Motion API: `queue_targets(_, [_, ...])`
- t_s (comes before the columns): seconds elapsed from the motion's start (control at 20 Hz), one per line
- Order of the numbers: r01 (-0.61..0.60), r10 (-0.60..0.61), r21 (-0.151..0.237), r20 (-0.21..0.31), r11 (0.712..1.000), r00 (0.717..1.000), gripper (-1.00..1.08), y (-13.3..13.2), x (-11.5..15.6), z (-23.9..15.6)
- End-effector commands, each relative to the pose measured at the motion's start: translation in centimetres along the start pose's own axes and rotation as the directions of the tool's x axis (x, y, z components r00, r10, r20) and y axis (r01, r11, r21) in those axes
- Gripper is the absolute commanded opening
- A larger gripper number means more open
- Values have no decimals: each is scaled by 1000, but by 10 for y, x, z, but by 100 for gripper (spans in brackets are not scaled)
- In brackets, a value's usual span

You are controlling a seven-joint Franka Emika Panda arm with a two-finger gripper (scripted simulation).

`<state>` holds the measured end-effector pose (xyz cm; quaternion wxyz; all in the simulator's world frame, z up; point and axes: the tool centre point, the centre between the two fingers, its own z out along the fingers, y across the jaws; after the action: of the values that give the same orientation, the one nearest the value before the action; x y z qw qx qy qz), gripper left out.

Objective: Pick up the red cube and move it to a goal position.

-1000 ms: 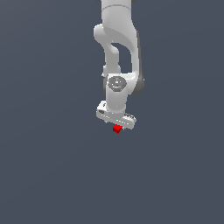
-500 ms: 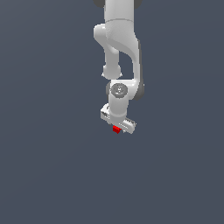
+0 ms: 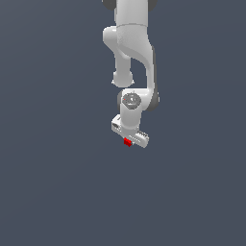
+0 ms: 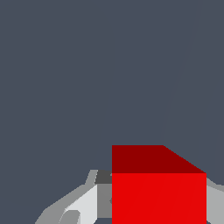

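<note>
The cube (image 3: 127, 142) sits under the white gripper (image 3: 129, 139), and the wrist view shows it filling the space between the fingers (image 4: 83, 205), which look clamped on its sides. Only 2 faces of it show there, so how deep it sits in the grip cannot be told.

The main risk is a slip: if the fingers hold only a narrow strip of the flat faces, a quick swing or sudden stop could let the cube twist or drop out. A second risk is missing the goal, since no goal marker shows in either view and its place cannot be judged from here.

Room is plentiful. Nothing but plain grey surrounds the arm (image 3: 134, 53) on every side in the exterior view, with no edge, wall or other object near, so the gripper can travel any way unhindered.
</note>
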<state>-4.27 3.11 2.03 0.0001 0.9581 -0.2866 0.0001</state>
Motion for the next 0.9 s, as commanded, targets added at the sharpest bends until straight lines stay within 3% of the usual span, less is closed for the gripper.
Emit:
queue_targets(0.0, [-1,1,0,0,1000,1000,-100,0,0,0])
queue_targets(0.45, [-1,1,0,0,1000,1000,-100,1,0,-4])
queue_targets(0.85, [-1,1,0,0,1000,1000,-100,5,-1,-36])
